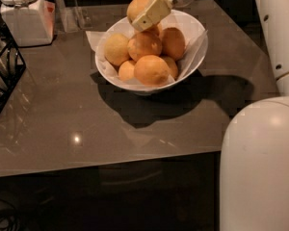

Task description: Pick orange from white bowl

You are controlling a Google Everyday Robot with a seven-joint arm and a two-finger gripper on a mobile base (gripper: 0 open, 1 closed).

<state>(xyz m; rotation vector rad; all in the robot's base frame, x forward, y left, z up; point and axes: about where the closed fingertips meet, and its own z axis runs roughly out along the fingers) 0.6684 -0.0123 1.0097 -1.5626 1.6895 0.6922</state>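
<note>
The white bowl, lined with white paper, stands on the grey table at the back middle and holds several round fruits. My gripper reaches in from the top right and is shut on an orange, held just above the pile at the bowl's back rim. One cream finger lies across the orange's front. Other large orange fruits lie in the bowl below, with a paler yellowish one at the left.
A white lidded jar stands at the back left. A black wire rack sits at the left edge. A clear stand is behind the bowl. My white body fills the right foreground.
</note>
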